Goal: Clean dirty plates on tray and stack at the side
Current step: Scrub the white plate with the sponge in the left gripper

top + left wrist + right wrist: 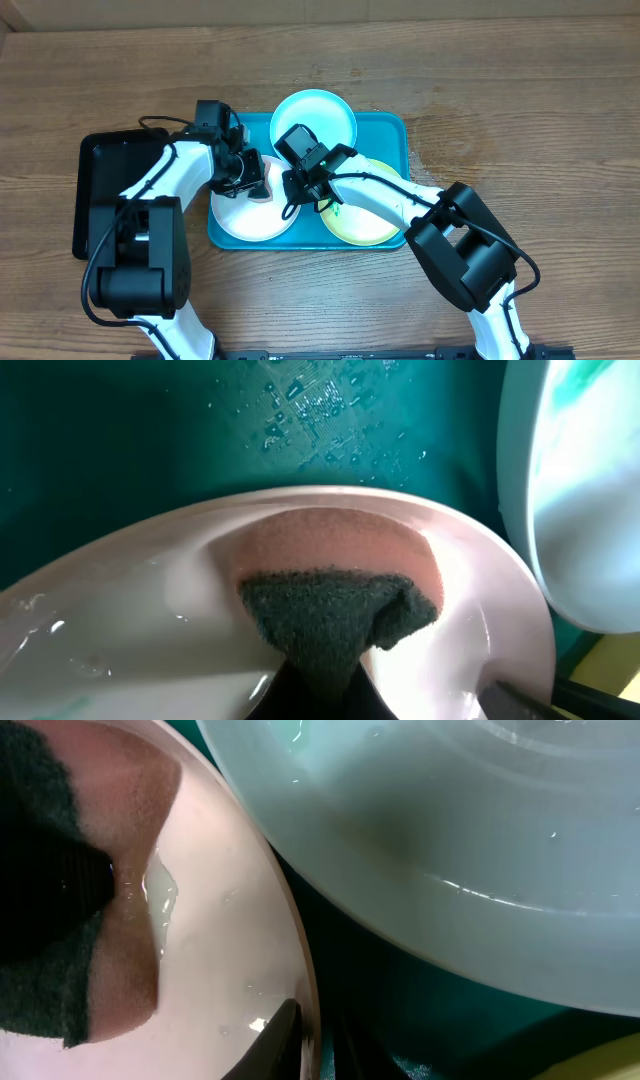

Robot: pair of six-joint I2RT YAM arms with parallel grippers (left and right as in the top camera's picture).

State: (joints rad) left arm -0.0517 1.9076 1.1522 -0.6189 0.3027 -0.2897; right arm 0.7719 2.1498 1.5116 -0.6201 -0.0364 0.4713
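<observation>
The white plate [245,215] lies at the front left of the turquoise tray [388,135]. My left gripper [255,182] is shut on a pink sponge with a dark green scrub face [335,595] and presses it onto the wet white plate [120,610]. My right gripper [300,190] straddles the white plate's right rim [300,970], with one finger [285,1040] inside the plate. The light blue plate [313,118] sits at the tray's back, and the yellow-green rimmed plate [368,222] at the front right, partly under my right arm.
A black rectangular tray [100,185] lies left of the turquoise tray, partly under my left arm. Water drops speckle the tray floor [320,410]. Bare wooden table [520,120] extends to the right and behind.
</observation>
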